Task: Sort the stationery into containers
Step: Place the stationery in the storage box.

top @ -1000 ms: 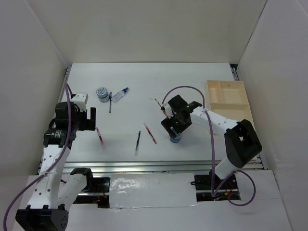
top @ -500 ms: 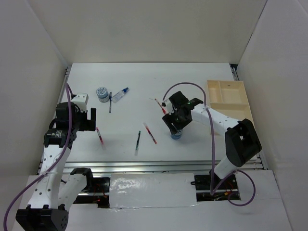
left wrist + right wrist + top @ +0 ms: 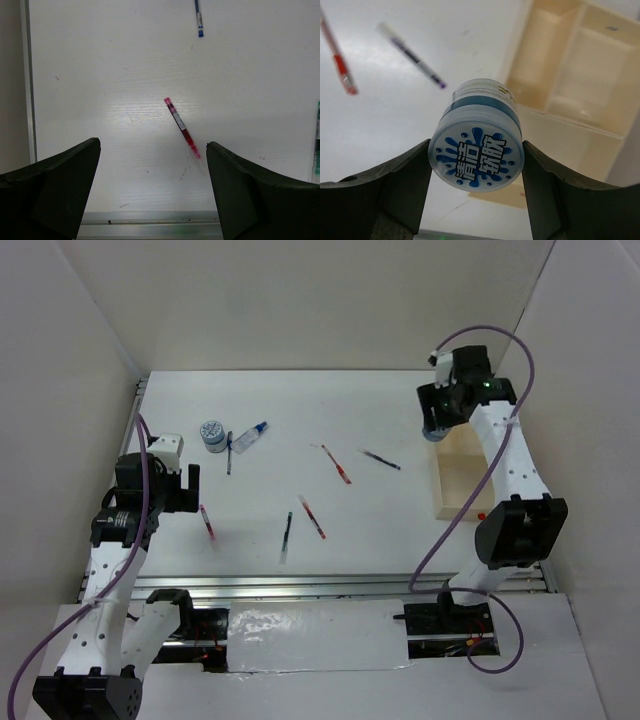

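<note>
My right gripper [image 3: 437, 420] is shut on a round blue-and-white jar [image 3: 477, 155] and holds it in the air over the far left corner of the pale beige tray [image 3: 460, 487]. The tray's compartments [image 3: 580, 75] show behind the jar. My left gripper [image 3: 190, 490] is open and empty above a red pen [image 3: 182, 127] that lies between its fingers. A second jar [image 3: 212, 433], a white bottle with a blue cap [image 3: 250, 436] and a dark pen [image 3: 229, 452] lie at the far left.
Loose pens lie mid-table: a red one [image 3: 336, 464], a dark one [image 3: 382, 460], another red one [image 3: 311, 517] and a dark one [image 3: 287, 532]. White walls enclose the table. A metal rail [image 3: 150, 231] runs along the near edge.
My right gripper has lifted the jar from the middle of the table and swung it far right to the tray. The left arm has not moved.
</note>
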`<act>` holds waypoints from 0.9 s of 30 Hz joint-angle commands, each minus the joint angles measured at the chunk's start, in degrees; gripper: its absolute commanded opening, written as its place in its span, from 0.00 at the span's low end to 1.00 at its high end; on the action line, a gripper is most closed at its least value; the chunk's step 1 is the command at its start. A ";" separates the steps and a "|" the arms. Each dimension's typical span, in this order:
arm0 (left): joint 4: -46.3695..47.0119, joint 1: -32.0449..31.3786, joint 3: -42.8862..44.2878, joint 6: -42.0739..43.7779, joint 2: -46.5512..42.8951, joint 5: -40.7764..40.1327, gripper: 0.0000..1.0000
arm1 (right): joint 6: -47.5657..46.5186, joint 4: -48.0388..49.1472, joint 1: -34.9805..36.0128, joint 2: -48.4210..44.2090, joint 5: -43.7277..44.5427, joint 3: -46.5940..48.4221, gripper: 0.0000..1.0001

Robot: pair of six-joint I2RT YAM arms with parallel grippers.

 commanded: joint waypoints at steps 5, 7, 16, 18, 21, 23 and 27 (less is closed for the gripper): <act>1.97 0.37 -0.08 1.08 -0.69 0.85 0.99 | -1.80 -5.74 -12.08 13.16 3.27 21.02 0.32; 1.97 0.20 0.10 1.16 -0.52 0.85 0.99 | -1.71 -6.71 -13.15 16.93 4.24 25.77 0.32; 1.97 0.28 -0.17 1.51 -0.43 1.55 0.99 | -2.15 -4.16 -15.79 24.60 7.76 30.55 0.32; 1.97 0.28 0.01 1.51 0.01 1.47 0.99 | -1.98 -3.55 -16.32 25.74 7.32 30.72 0.32; 1.79 0.28 -0.08 1.43 0.27 1.47 0.99 | -1.27 -1.62 -16.67 26.62 7.76 29.76 0.32; 1.97 0.28 -0.17 1.51 0.01 1.47 0.99 | -1.10 0.05 -16.67 27.32 8.90 28.36 0.31; 2.32 0.28 -0.61 1.60 -0.34 1.55 0.99 | -0.75 0.67 -17.02 29.26 9.08 29.57 0.32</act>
